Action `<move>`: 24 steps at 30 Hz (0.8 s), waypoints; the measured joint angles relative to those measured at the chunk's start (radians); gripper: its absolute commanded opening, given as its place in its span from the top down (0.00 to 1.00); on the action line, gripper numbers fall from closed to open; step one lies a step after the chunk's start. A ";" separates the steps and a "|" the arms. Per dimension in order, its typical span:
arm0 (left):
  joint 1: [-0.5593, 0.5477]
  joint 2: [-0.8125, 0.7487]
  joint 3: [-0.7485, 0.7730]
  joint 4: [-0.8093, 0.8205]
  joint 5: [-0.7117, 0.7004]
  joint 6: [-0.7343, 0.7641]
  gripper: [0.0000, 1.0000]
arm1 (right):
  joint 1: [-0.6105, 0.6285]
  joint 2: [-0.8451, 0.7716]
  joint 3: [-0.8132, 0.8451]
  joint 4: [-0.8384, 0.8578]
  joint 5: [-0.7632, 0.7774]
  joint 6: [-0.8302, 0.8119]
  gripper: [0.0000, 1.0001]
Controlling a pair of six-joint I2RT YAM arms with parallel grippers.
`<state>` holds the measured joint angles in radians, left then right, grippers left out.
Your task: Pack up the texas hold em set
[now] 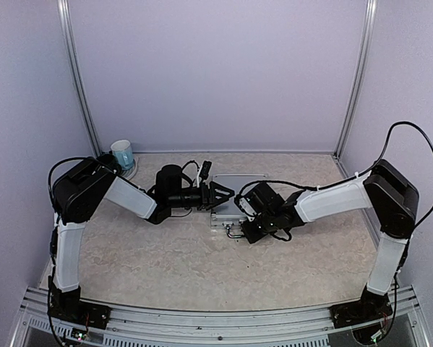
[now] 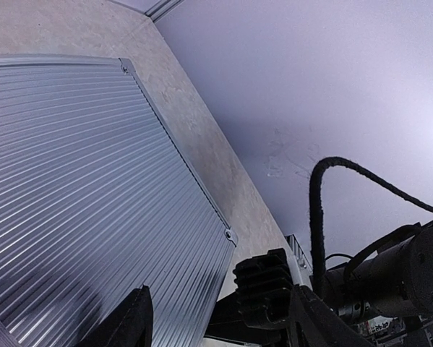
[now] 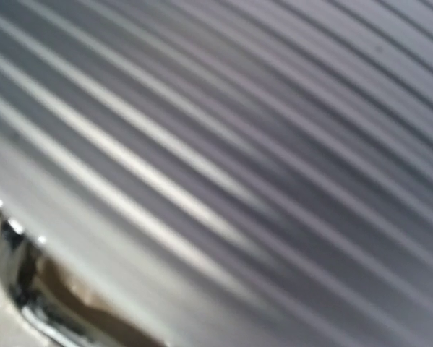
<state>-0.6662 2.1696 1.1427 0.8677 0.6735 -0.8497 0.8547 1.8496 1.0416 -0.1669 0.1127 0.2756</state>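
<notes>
The silver ribbed case point(image 1: 239, 181) of the texas hold em set lies flat and closed in the middle of the table, and its lid point(image 2: 79, 181) fills the left part of the left wrist view. My left gripper point(image 1: 220, 194) sits at the case's left side, open, its dark fingers point(image 2: 129, 322) spread over the lid edge with nothing between them. My right gripper point(image 1: 239, 225) is down on the case's near edge and shut. The right wrist view is blurred ribbed lid point(image 3: 259, 144) very close up, with a chrome fitting point(image 3: 17, 278) at the lower left. That gripper's own fingers are hidden.
A light blue mug point(image 1: 122, 154) stands at the back left corner by the wall. Purple walls enclose the table on three sides. The right arm's black wrist and cable point(image 2: 389, 275) are close beside my left gripper.
</notes>
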 measured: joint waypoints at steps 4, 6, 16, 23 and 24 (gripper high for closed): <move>0.000 0.000 -0.001 0.000 0.000 0.000 0.36 | 0.000 0.019 0.013 0.003 0.005 -0.006 1.00; 0.001 -0.001 -0.002 -0.001 0.000 0.000 0.36 | 0.000 0.021 0.013 0.006 0.006 -0.010 1.00; 0.006 -0.010 -0.014 -0.005 -0.001 0.000 0.34 | 0.006 0.024 0.027 -0.022 0.026 -0.022 1.00; 0.024 -0.105 -0.095 -0.076 -0.014 0.001 0.01 | 0.012 -0.234 -0.002 -0.106 0.000 -0.016 0.44; 0.027 -0.124 -0.107 -0.095 -0.020 0.001 0.01 | 0.013 -0.300 -0.001 -0.115 0.001 -0.010 0.34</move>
<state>-0.6395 2.0453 1.0359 0.7731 0.6533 -0.8490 0.8677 1.5497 1.0405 -0.2821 0.1135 0.2653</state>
